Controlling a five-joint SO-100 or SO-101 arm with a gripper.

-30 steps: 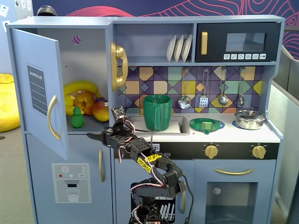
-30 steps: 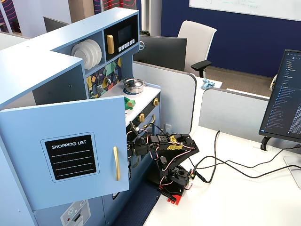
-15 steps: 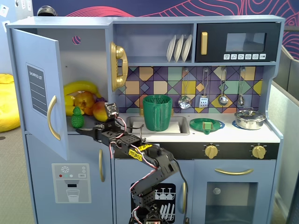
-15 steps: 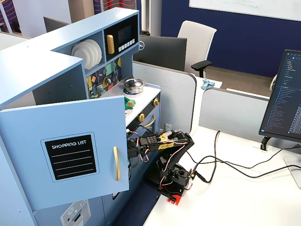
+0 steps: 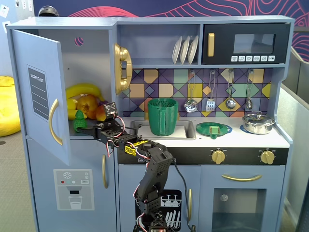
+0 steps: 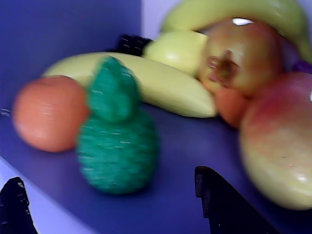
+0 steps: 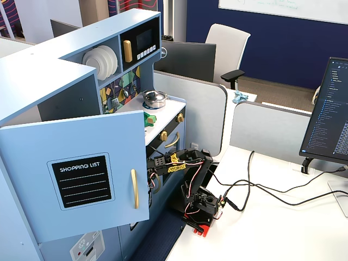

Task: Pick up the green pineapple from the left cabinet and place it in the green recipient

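Note:
The green pineapple (image 5: pixel 79 121) stands upright near the front of the shelf in the left cabinet (image 5: pixel 91 58), whose door (image 5: pixel 42 92) is swung open. In the wrist view the pineapple (image 6: pixel 117 141) is close ahead. My gripper (image 6: pixel 107 176) is open, with one black fingertip (image 6: pixel 14 200) to the pineapple's left and the other to its right, neither touching it. In a fixed view the gripper (image 5: pixel 92 129) reaches into the cabinet just right of the pineapple. The green recipient (image 5: pixel 162 116) stands in the sink, empty-looking. In another fixed view the open door (image 7: pixel 81 179) hides the gripper and pineapple.
Around the pineapple lie an orange fruit (image 6: pixel 48 112), a yellow banana (image 6: pixel 161 83), a pomegranate-like fruit (image 6: pixel 243 56) and a large yellow-red fruit (image 6: pixel 278 146). A flat green dish (image 5: pixel 213 129) and a steel pot (image 5: pixel 257 123) sit on the counter to the right.

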